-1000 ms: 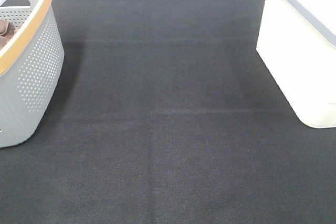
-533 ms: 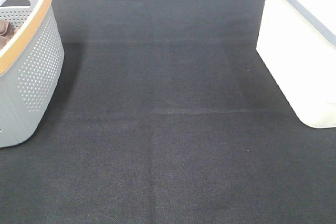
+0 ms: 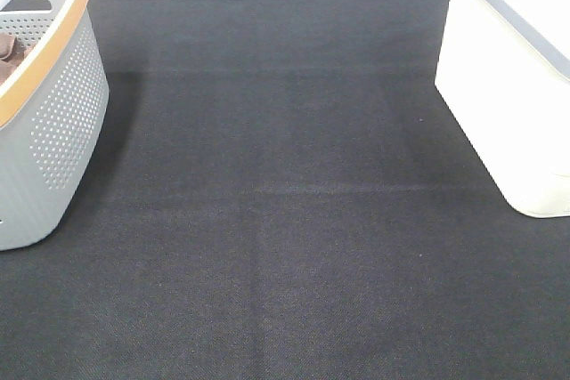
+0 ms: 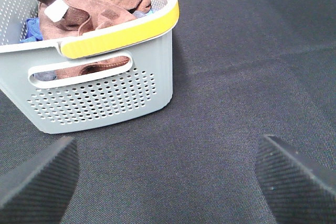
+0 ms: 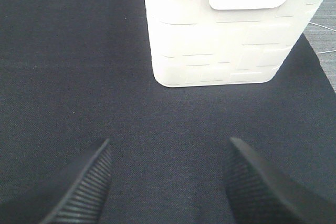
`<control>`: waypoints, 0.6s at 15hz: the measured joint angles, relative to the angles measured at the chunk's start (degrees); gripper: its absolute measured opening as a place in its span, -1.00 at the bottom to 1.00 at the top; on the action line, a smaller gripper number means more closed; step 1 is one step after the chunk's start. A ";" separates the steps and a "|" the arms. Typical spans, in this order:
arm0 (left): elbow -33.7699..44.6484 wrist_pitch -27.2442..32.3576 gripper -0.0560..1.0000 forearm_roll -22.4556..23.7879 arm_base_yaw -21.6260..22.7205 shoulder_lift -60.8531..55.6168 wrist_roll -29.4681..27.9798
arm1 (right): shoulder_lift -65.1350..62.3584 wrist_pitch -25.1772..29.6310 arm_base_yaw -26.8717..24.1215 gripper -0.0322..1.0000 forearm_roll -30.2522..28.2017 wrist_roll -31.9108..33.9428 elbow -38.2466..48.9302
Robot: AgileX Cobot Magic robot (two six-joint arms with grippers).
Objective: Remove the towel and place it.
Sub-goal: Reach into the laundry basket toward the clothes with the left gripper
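Note:
The towel (image 4: 89, 9), a crumpled reddish-brown cloth with a small white tag, lies inside the grey perforated basket (image 4: 105, 98) with the yellow rim. My left gripper (image 4: 168, 182) hovers over the black mat just in front of the basket, open and empty, with its dark ribbed fingers (image 4: 37, 182) wide apart. Facing the white bin (image 5: 220, 40), my right gripper (image 5: 168, 182) is open too, with nothing between its fingers. The exterior high view shows neither gripper.
The grey basket (image 3: 53, 131) stands at the mat's left edge, with a bit of brown cloth (image 3: 7, 52) showing over its rim. The white bin (image 3: 508, 86) stands at the right edge. Some blue cloth (image 4: 31, 27) lies under the towel. Black mat (image 3: 285, 202) covers the table between them.

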 joint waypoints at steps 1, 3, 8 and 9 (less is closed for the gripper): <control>-0.29 -0.80 0.75 0.00 0.00 0.00 0.00 | 0.00 0.00 0.00 0.21 0.00 0.00 0.00; -0.92 -6.36 0.75 -0.34 0.00 2.23 0.00 | 0.00 0.00 0.00 0.21 0.00 0.00 0.00; -1.95 -33.12 0.75 -3.04 0.00 21.03 -4.30 | 0.00 0.00 0.00 0.21 0.00 0.00 0.00; -3.50 -35.35 0.75 -3.09 0.00 25.32 -4.35 | 0.00 0.00 0.00 0.21 0.00 0.00 0.00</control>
